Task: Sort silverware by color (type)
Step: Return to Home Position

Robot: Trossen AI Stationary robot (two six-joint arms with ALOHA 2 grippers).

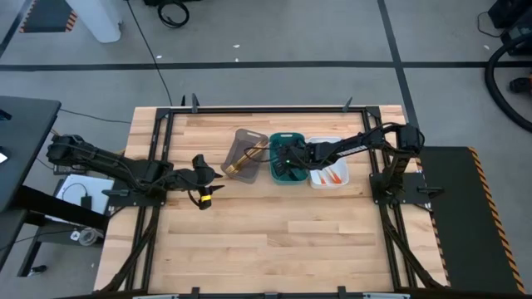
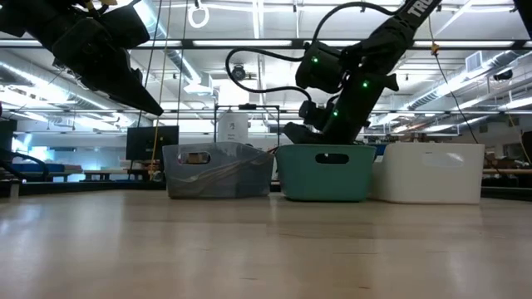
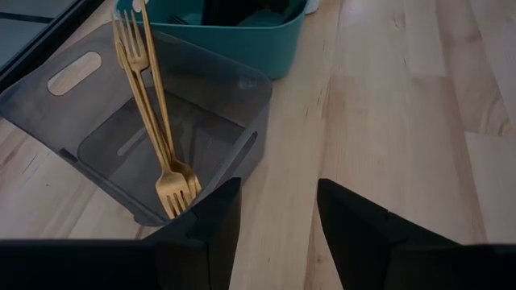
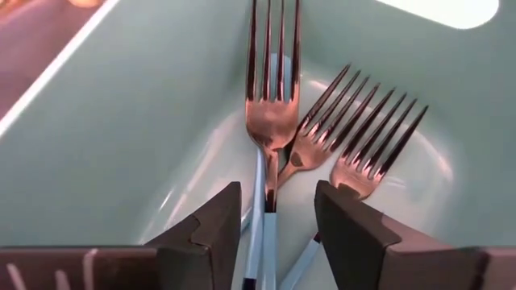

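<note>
Right wrist view | blue forks (image 4: 270, 129) just ahead of R gripper (image 4: 276, 195) | in teal tray (image 4: 121, 121)

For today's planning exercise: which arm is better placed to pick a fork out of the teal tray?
Right. The right gripper hangs over the teal tray, jaws open just above the blue-handled forks; the left gripper sits beside the grey tray.

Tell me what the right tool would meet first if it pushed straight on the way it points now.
Most likely the blue-handled forks lying in the teal tray: the right tool, open, points into the tray at them, with one handle lined up with its gap. Depth is hard to judge.
</note>
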